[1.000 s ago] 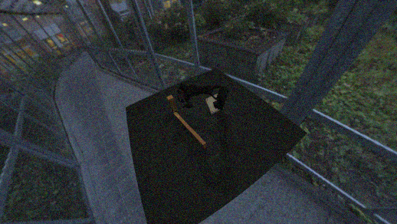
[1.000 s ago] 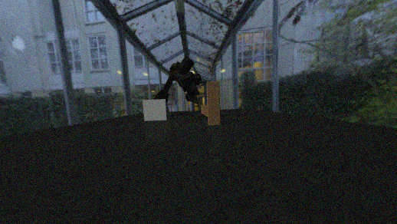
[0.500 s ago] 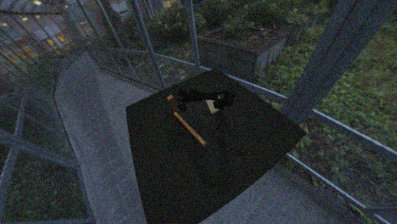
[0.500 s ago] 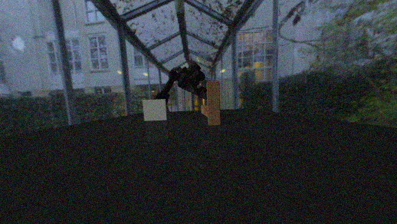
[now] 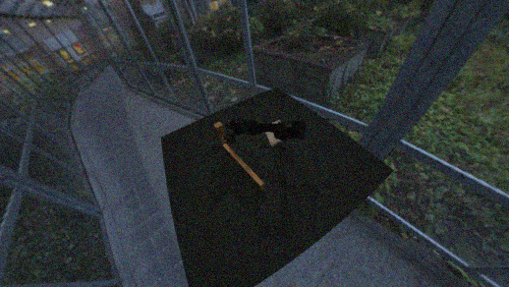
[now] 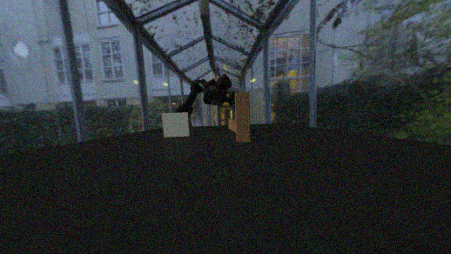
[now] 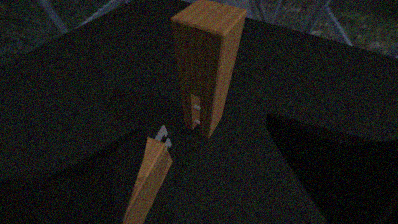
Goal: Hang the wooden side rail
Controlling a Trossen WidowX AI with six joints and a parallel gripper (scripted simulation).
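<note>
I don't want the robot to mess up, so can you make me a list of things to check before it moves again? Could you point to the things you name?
1. Black two-finger gripper [image 7: 206,126] open and holding nothing: ok.
2. Upright brown wooden headboard post [image 5: 218,126] [image 6: 243,116] [image 7: 209,60] standing on the black table [image 5: 221,236] [image 6: 218,196] [image 7: 100,90]: ok.
3. Both small steel pins [image 7: 197,107] in the post's slot in sight: ok, in the wrist view.
4. Two grey steel hooks [image 7: 161,133] sitting on the pins: not ok, there is a gap between them.
5. Long orange-brown wooden side rail [image 5: 244,166] [image 7: 147,182] between the fingers: not ok.
6. Rail's far end resting on the table: cannot tell for sure.
</note>
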